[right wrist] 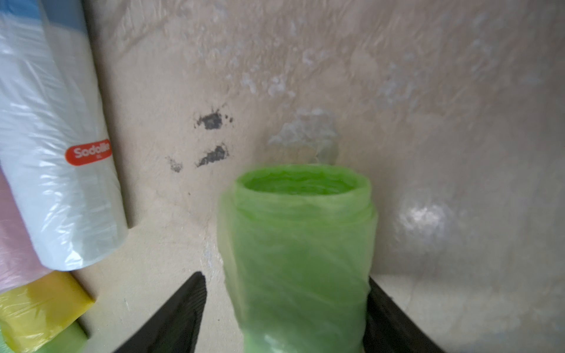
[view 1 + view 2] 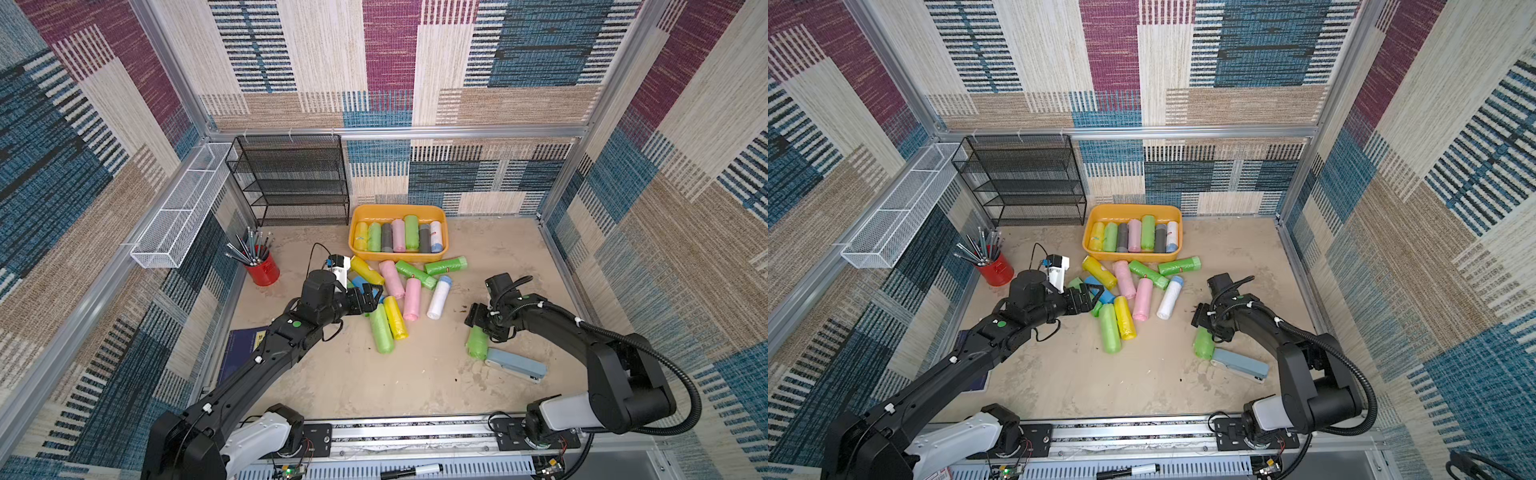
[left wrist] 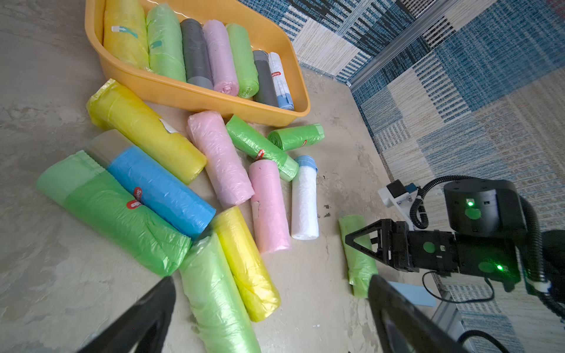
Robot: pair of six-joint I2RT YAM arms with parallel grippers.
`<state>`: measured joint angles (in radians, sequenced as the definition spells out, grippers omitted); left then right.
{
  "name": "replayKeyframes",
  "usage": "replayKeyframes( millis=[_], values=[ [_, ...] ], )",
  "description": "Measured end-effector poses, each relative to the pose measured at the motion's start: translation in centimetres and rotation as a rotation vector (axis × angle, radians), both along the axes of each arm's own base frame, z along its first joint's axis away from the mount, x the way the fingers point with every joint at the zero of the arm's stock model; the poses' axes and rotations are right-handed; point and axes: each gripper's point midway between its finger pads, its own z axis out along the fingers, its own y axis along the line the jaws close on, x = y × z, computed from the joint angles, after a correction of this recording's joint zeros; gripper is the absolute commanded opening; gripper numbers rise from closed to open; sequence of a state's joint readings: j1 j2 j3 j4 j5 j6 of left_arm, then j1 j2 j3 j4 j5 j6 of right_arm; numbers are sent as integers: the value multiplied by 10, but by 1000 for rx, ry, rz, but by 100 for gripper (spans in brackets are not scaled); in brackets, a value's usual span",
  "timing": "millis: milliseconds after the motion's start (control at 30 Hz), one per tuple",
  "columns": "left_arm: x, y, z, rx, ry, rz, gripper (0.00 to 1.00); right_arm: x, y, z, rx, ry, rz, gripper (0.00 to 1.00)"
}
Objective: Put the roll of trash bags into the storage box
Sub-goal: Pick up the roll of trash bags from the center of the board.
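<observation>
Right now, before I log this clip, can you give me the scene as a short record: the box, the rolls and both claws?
storage box: at the back of the table, seven rolls side by side inside
loose rolls: heaped on the table in front of the box
left claw: open, empty, over the heap
right claw: straddling a lone green roll, gap at one finger, not yet gripped
stapler: beside that green roll
task: this roll not yet in the box
</observation>
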<state>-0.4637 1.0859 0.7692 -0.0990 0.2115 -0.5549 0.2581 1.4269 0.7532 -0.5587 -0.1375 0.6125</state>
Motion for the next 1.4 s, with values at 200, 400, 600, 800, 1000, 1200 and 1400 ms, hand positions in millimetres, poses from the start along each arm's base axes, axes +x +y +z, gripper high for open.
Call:
replayKeyframes(
  millis=[200,400,600,800,1000,1200,1400],
  values=[
    [2,3,-1,9,-3,18,98,1,3,-8,-10,14,28,59],
    [3,4,-2,13,-2,24,98,7,6,-10,-18,14,55,48],
    [5,8,-2,25,-9,47,98,16,14,-3,8,-14,85,43],
    [10,10,-10,50,7,67,99,35,31,14,90,-99,112,38],
    [21,17,-15,108,-1,109,99,55,44,16,136,-129,127,36],
    [22,20,-18,124,3,125,98,81,59,38,191,-193,153,33],
    [19,22,-16,123,0,127,99,101,70,61,233,-254,173,32]
  ],
)
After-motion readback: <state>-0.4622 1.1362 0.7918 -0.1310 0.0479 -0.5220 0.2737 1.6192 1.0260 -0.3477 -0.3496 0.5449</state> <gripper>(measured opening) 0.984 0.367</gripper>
